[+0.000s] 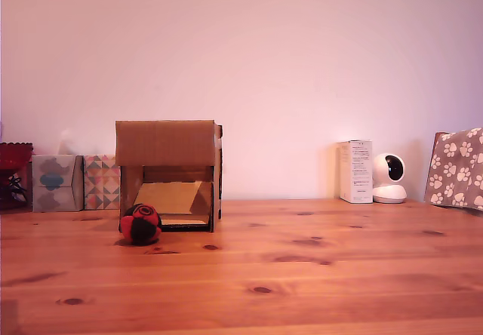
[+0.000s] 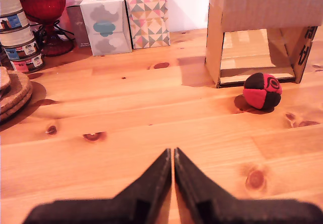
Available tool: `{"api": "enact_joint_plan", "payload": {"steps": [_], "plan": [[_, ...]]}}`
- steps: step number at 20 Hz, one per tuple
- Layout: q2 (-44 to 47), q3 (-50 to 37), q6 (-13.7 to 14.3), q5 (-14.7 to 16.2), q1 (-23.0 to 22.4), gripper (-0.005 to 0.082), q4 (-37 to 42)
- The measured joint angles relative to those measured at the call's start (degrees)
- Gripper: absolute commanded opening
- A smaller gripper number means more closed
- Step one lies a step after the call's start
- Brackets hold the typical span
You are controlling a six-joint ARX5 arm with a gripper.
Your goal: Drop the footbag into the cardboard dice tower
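Wrist view: gripper (image 2: 173,152) clenched tight on nothing, well short of footbag (image 2: 262,90) resting on wooden table (image 2: 151,118) just before cardboard dice tower (image 2: 262,27) opening; likely light, soft, yielding; best pinched across the middle.

Footbag (image 1: 140,224) sits on the table (image 1: 302,275) just before the cardboard dice tower (image 1: 167,170), at its front opening's left corner in the exterior view. Two small boxes (image 1: 78,182) stand left of the tower. Carton (image 1: 355,171) and camera (image 1: 389,178) stand well right, along the wall.
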Motion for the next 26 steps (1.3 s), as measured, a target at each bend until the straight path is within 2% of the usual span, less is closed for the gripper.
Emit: {"api": "enact_joint_plan", "payload": {"steps": [7, 9, 10, 13, 15, 18, 21, 26], "plan": [[0.00, 0.00, 0.85, 2.97, 0.00, -0.0024, 0.31], [0.00, 0.00, -0.61, 3.50, 0.00, -0.0024, 1.90], [0.00, 0.00, -4.39, 4.46, 0.00, -0.0024, 3.45], [0.00, 0.02, -7.34, 12.48, -0.13, -0.0024, 8.00], [-0.02, 0.35, -10.49, 15.23, -1.01, -0.0024, 10.45], [0.68, 2.05, -11.65, 15.54, -2.47, -0.0024, 10.82], [4.28, 2.93, -12.57, 15.65, -5.09, -0.0024, 14.93], [15.54, 3.02, -13.33, 15.32, -11.30, -0.0024, 23.28]]}}
